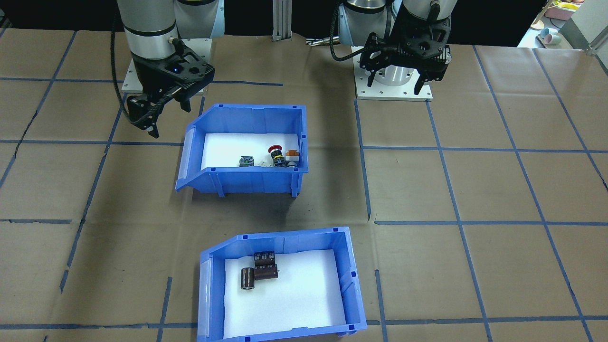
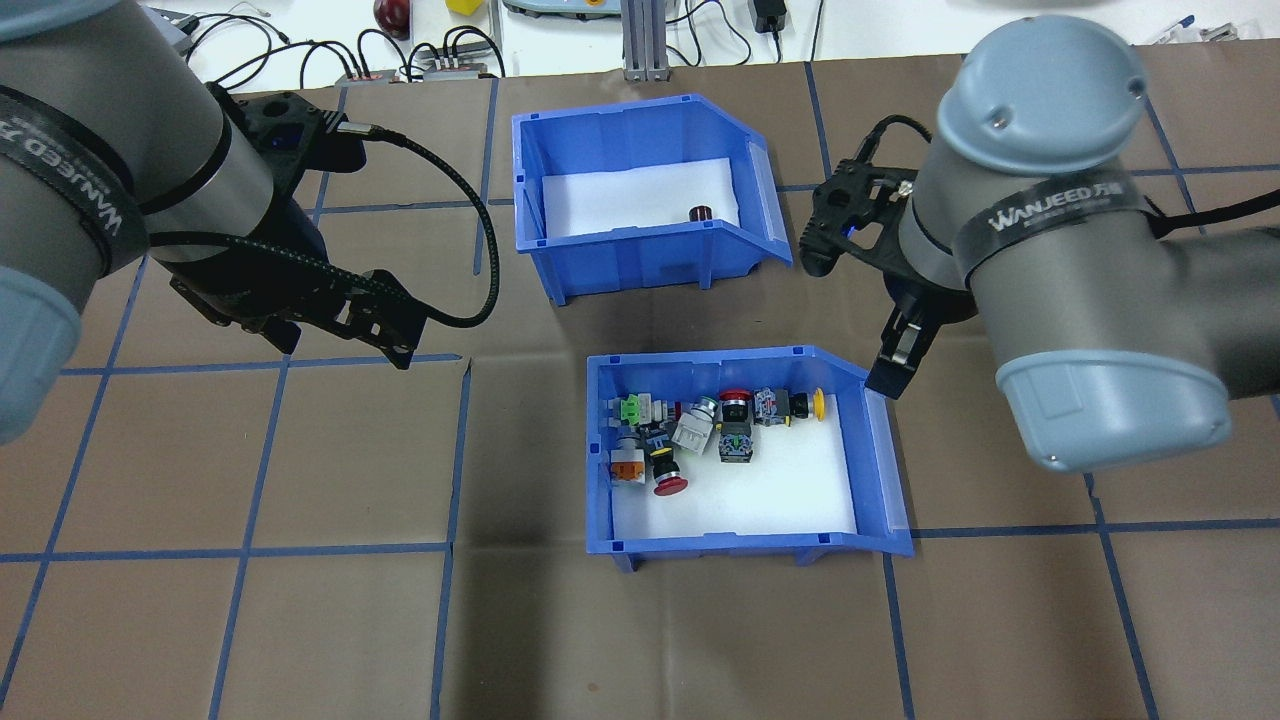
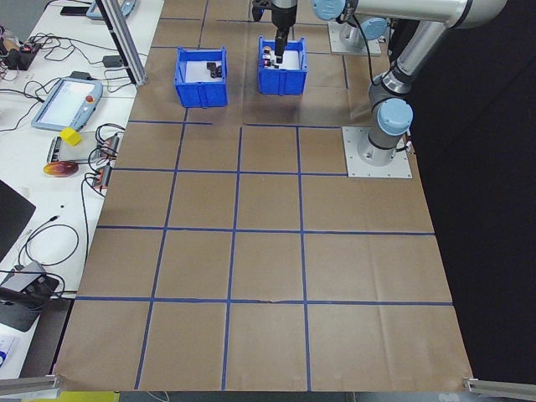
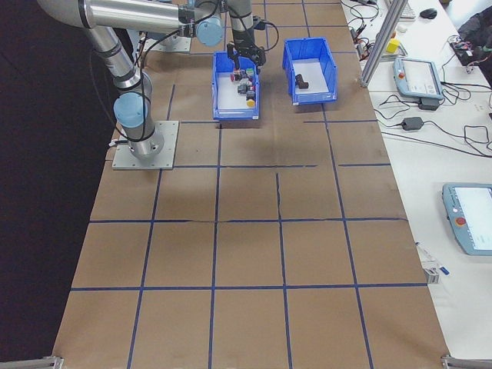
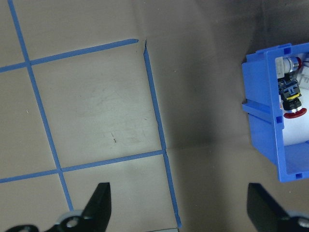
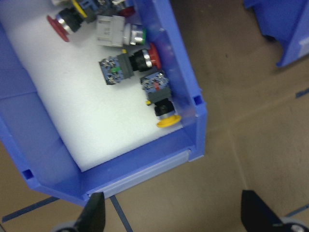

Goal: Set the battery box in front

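Grippers first, reading the overhead view from its left: we find the left gripper spread wide and empty above bare table. The battery box sits at the far side, behind the switch bin. We find the right gripper also parted and empty beside that bin's open front, presumably staged to clear it.

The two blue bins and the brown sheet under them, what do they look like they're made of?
The battery box and the bin of push-buttons look like moulded plastic: uniform glossy blue, ribbed walls, clear front lip. The white liner inside could be foam or paper; matte, hard to tell. The table covering looks like brown kraft paper, matte and slightly creased, sectioned with blue tape.
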Controlling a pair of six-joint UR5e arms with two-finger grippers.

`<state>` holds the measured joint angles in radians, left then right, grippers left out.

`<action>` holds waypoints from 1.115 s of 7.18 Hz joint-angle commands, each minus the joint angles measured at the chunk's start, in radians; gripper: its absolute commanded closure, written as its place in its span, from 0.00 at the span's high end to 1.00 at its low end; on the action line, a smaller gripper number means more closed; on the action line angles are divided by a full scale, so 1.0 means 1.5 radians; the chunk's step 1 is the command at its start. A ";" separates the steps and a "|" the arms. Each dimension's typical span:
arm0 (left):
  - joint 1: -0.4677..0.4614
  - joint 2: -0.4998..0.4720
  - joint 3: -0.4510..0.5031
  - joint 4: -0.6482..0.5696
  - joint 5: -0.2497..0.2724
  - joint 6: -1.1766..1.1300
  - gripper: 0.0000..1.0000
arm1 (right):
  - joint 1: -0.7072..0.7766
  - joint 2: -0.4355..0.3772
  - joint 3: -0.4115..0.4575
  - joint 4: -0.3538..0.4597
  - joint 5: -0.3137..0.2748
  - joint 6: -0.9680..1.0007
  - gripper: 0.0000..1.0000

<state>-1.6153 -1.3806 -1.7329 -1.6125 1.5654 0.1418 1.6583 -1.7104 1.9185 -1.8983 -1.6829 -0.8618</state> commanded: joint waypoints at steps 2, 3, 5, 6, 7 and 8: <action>0.000 0.000 -0.001 -0.001 -0.001 0.000 0.99 | -0.057 -0.003 -0.004 0.013 0.024 0.251 1.00; 0.000 0.000 -0.001 -0.001 -0.001 0.000 0.99 | -0.058 -0.001 -0.012 0.016 0.024 0.371 1.00; 0.000 0.001 -0.001 -0.001 -0.001 0.000 0.99 | -0.064 0.016 -0.103 0.138 0.060 0.495 1.00; 0.000 0.001 -0.001 -0.001 -0.001 0.000 0.99 | -0.064 0.055 -0.153 0.184 0.061 0.558 1.00; 0.000 0.001 -0.001 -0.001 -0.001 0.000 0.99 | -0.065 0.079 -0.190 0.214 0.061 0.568 1.00; 0.000 0.001 -0.001 -0.001 -0.001 0.000 0.99 | -0.065 0.094 -0.212 0.245 0.060 0.569 1.00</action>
<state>-1.6153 -1.3791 -1.7349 -1.6137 1.5647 0.1411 1.5610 -1.6055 1.6556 -1.5924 -1.5923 -0.0293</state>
